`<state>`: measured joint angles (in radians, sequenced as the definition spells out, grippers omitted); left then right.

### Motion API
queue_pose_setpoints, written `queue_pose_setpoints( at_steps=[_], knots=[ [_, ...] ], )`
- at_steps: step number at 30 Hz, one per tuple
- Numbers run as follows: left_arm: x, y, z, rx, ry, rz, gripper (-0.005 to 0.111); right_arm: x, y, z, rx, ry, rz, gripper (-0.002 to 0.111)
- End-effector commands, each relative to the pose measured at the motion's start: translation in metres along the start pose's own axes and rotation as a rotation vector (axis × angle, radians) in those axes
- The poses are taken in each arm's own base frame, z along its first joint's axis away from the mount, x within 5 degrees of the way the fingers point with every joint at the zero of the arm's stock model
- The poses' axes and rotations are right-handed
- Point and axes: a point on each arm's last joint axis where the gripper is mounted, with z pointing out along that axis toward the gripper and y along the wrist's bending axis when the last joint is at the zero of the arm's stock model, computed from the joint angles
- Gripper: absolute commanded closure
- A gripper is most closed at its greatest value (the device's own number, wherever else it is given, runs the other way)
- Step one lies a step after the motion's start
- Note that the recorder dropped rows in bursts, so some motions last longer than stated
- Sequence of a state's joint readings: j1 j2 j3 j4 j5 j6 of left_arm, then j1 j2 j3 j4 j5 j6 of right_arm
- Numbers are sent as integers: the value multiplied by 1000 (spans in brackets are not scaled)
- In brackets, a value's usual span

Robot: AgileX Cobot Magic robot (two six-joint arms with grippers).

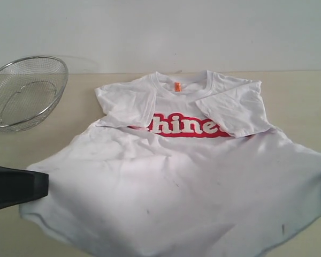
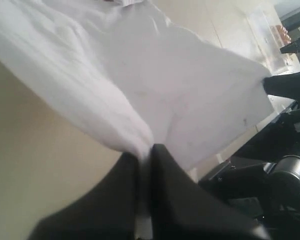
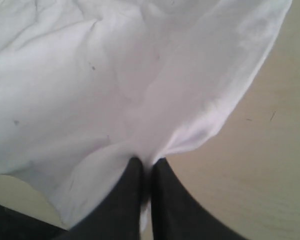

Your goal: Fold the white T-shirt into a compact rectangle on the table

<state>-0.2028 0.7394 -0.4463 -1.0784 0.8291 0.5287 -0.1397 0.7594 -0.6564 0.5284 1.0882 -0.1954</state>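
White T-shirt (image 1: 171,182), sleeves tucked inward, hem corners pinched by left hand (image 2: 145,150) and right hand (image 3: 146,164).

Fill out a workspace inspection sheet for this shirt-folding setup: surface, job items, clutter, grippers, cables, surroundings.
Surface: table, pale wood-grain, a few dark specks.
Job's things: white T-shirt lies face up, sleeves folded in over the chest, red lettering partly covered; lower part stretched between the grippers; faint dirt marks.
Clutter: wire mesh basket on the exterior view's left, apart from the shirt.
Grippers: left gripper shut on one lower edge of the shirt; right gripper shut on the opposite edge.
Cables: nothing seen.
Surroundings: plain wall behind the table.
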Motion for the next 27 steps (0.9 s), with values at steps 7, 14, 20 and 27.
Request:
queue_pose_setpoints(
  at_steps=[7, 14, 20, 27],
  knots=[
    [18, -15, -21, 29, -7, 4, 102, 29, 2, -12, 87, 44, -76, 108],
    [29, -20, -31, 30, 1, 2, 102, 45, 7, -24, 63, 23, -93, 108],
    [38, -25, -38, 55, 3, -11, 102, 55, 8, -33, 63, -11, -109, 108],
    [44, -24, -42, 23, 19, -10, 102, 66, 4, -46, 112, -100, -135, 108]
  ],
)
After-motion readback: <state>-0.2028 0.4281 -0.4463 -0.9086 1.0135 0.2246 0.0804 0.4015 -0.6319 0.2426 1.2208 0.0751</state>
